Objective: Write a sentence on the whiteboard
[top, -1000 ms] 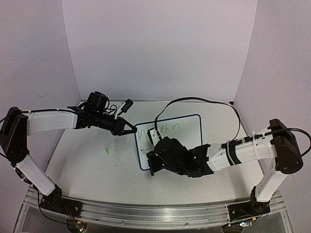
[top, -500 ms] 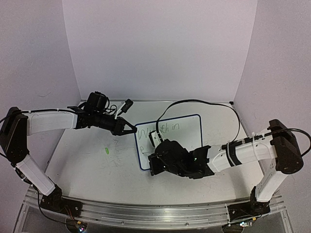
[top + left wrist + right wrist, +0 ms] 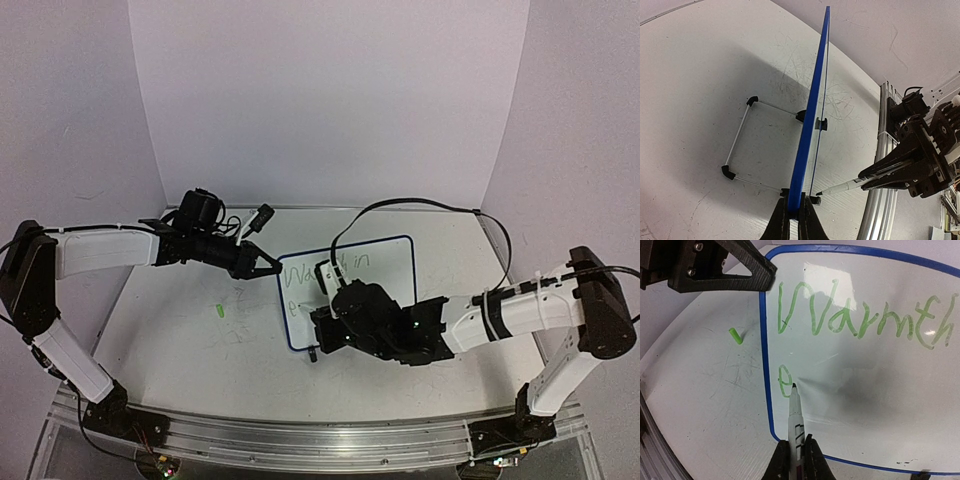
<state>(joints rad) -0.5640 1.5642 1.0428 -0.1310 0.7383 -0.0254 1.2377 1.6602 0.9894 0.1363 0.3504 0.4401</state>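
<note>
The whiteboard (image 3: 392, 272) stands tilted on the table, blue-rimmed. The sentence (image 3: 855, 322) is green: "Warmth in" on the top line (image 3: 332, 265) and a single "e" (image 3: 785, 381) below it. My left gripper (image 3: 274, 268) is shut on the board's left rim, which shows edge-on in the left wrist view (image 3: 812, 105) between its jaws (image 3: 794, 220). My right gripper (image 3: 796, 460) is shut on a white marker (image 3: 795, 415). The marker's tip rests on the board just right of the "e". In the top view the right gripper (image 3: 322, 332) is over the board's lower left corner.
A green marker cap (image 3: 219, 310) lies on the scuffed tabletop left of the board, and shows in the right wrist view (image 3: 735, 335). The board's wire stand (image 3: 740, 145) reaches out behind it. An aluminium rail (image 3: 300, 432) runs along the near table edge.
My right arm has shifted a little to the right with the marker, and its tip now sits just past the "e". My left arm and the board have not moved.
</note>
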